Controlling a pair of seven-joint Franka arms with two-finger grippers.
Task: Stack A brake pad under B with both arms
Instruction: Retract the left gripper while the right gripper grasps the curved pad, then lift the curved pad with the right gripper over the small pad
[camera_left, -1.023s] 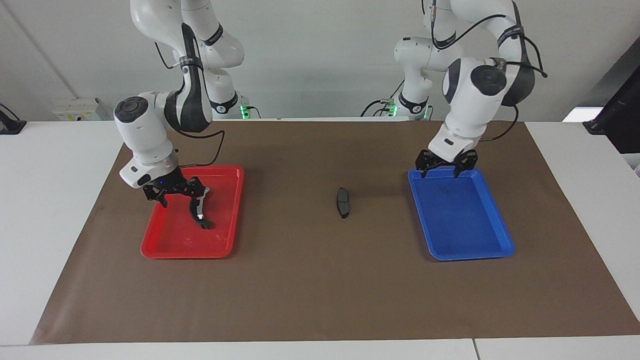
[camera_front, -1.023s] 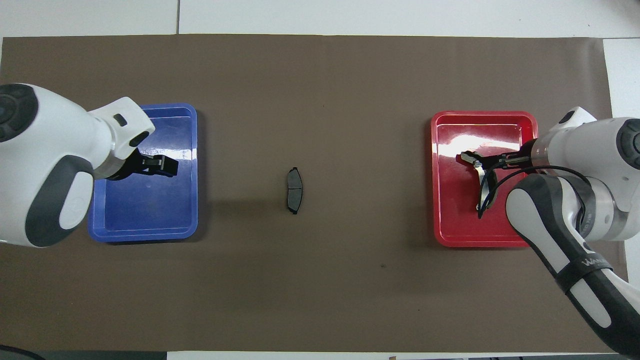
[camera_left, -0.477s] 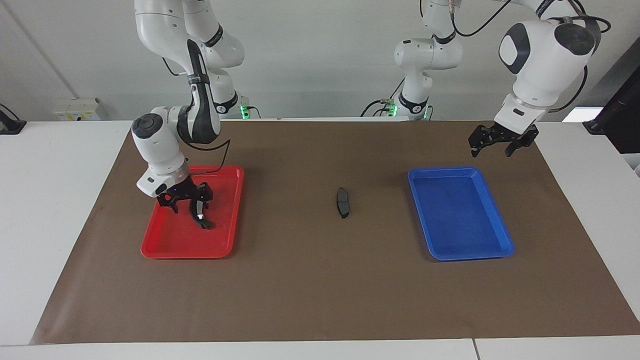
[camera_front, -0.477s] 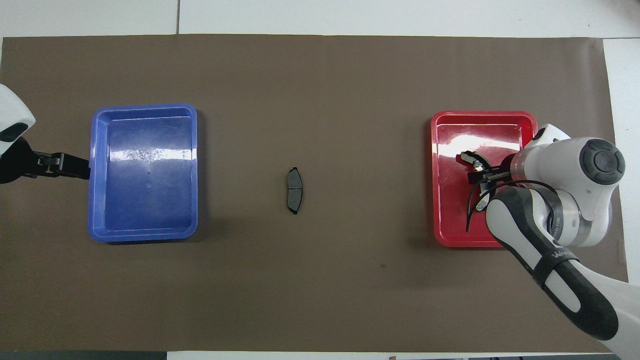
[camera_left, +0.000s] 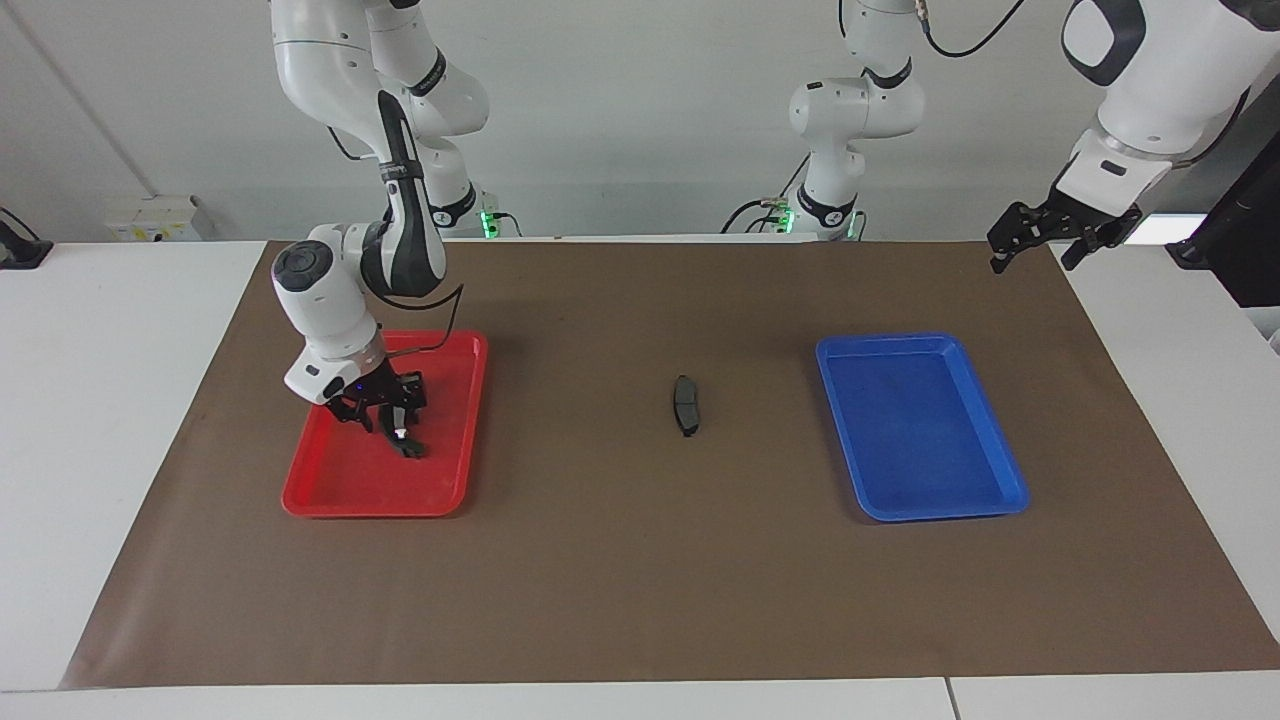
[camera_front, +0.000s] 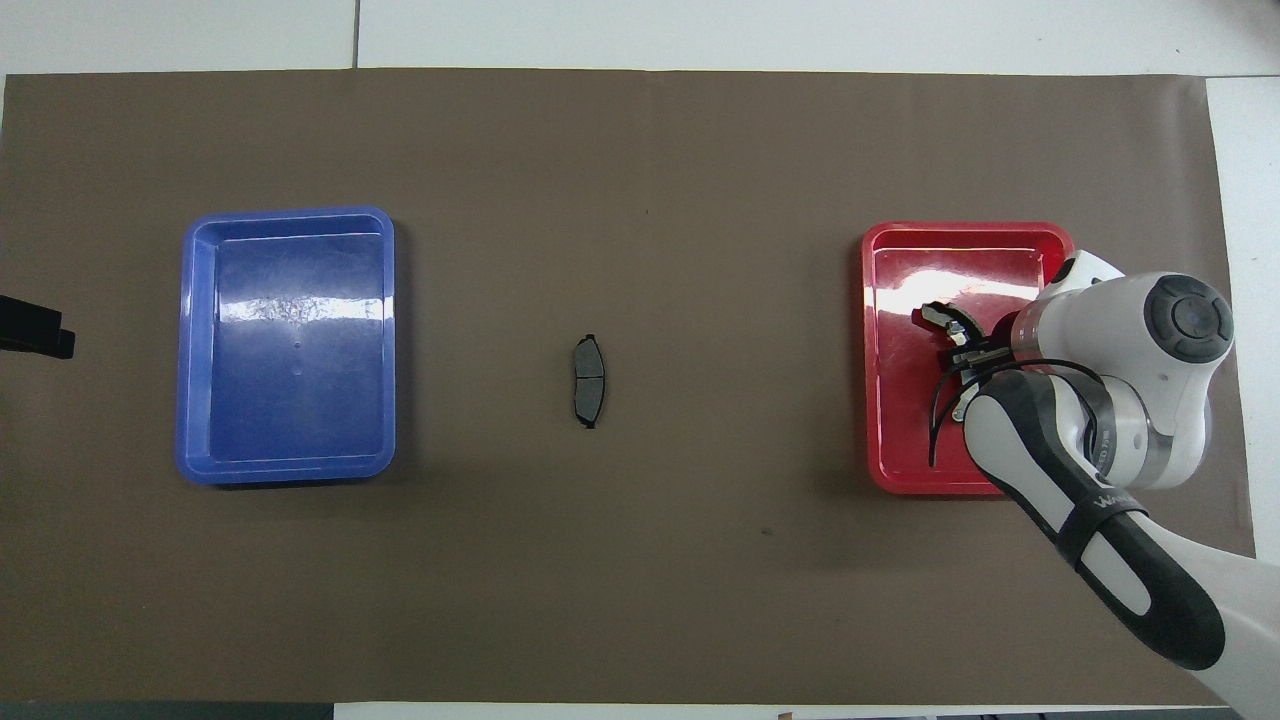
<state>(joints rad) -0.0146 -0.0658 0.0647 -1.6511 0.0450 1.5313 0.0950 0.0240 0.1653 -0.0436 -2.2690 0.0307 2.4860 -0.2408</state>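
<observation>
Brake pad B (camera_left: 402, 437) lay in the red tray (camera_left: 330, 498) under the right gripper (camera_left: 377, 418); whether its fingers gripped it, I could not tell. Best to clamp mid-arc, lift level, then carry onto A brake pad (camera_left: 685, 405). The left gripper (camera_left: 1040, 236) was still moving away aloft, fingers apart.

White table (camera_left: 120, 420), brown mat (camera_left: 640, 600) spread over most of it. On the mat: red tray (camera_left: 330, 500) toward the right arm's end, blue tray (camera_left: 935, 510) toward the left arm's, short grey A brake pad (camera_left: 685, 405) between them.
</observation>
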